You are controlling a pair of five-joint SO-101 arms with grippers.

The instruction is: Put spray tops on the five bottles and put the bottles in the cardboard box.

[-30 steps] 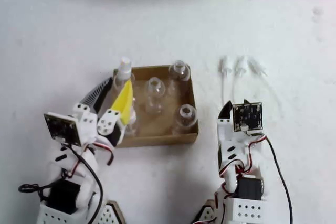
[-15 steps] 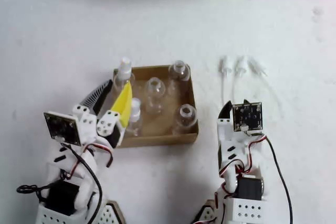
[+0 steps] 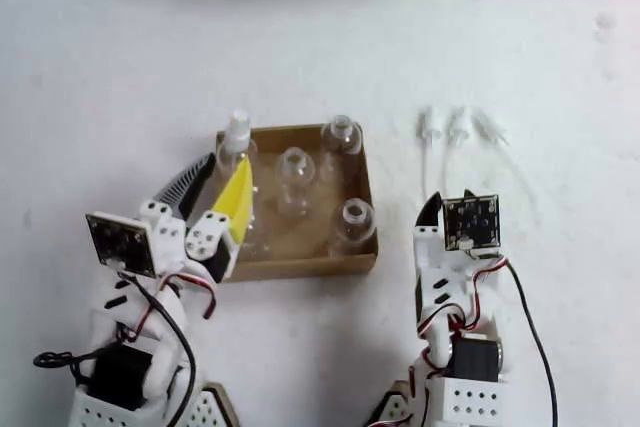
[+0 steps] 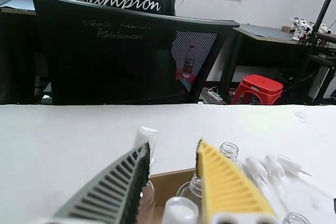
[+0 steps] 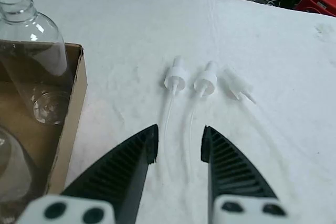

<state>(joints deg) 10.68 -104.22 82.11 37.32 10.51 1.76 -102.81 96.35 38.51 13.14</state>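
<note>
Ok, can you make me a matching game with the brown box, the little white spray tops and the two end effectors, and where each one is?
Things:
1. brown cardboard box
2. three white plastic spray tops
3. left end effector, grey and yellow
4. right end effector, black

Places or states:
A. open, pointing at the loose tops
B. lying on the white table
C. holding clear bottles
D. open, above the box's left side

Pairs: 1-C, 2-B, 3-D, 4-A.
</note>
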